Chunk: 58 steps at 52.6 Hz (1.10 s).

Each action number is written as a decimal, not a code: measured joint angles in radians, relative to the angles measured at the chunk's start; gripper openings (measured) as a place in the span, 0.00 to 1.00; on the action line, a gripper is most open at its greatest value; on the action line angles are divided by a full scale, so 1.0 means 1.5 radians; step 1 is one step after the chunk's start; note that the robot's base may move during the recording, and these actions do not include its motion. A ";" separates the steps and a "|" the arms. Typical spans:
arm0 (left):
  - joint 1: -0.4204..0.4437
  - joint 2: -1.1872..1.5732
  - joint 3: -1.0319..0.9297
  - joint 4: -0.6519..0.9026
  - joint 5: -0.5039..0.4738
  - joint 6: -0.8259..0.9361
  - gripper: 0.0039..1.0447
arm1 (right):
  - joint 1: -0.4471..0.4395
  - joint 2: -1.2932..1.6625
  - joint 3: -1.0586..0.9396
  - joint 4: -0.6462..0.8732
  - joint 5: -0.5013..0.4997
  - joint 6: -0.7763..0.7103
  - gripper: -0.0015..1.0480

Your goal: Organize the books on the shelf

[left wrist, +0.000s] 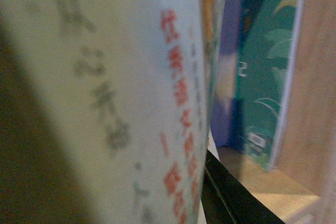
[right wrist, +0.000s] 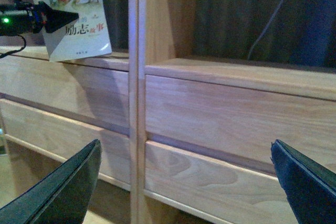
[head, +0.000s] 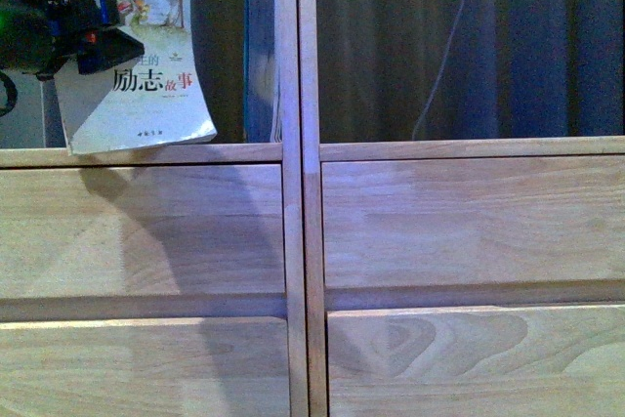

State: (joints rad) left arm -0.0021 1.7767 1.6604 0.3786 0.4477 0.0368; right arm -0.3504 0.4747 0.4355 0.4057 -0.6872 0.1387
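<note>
My left gripper (head: 103, 46) is shut on the book (head: 137, 65), a thin paperback with an illustrated cover and dark and red print. It holds the book tilted, its lower edge at the front lip of the shelf's (head: 293, 241) upper left compartment. The book also shows in the right wrist view (right wrist: 79, 24). In the left wrist view the book's white cover (left wrist: 121, 93) fills most of the picture, blurred. My right gripper (right wrist: 186, 182) is open and empty, in front of the shelf's plain panel fronts (right wrist: 220, 119).
A blue book (head: 260, 46) stands against the divider in the left compartment; a teal book (left wrist: 268, 72) shows there in the left wrist view. The right compartment holds no books; a dark curtain and a white cable (head: 444, 56) show behind it.
</note>
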 joint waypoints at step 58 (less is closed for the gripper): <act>-0.127 0.270 0.405 -0.084 -0.252 0.267 0.18 | 0.148 -0.108 -0.033 -0.110 0.148 -0.129 0.93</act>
State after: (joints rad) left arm -0.1932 2.1822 2.2681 0.2531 0.0692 0.4366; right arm -0.1287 0.3122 0.3862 0.2405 -0.4656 -0.0555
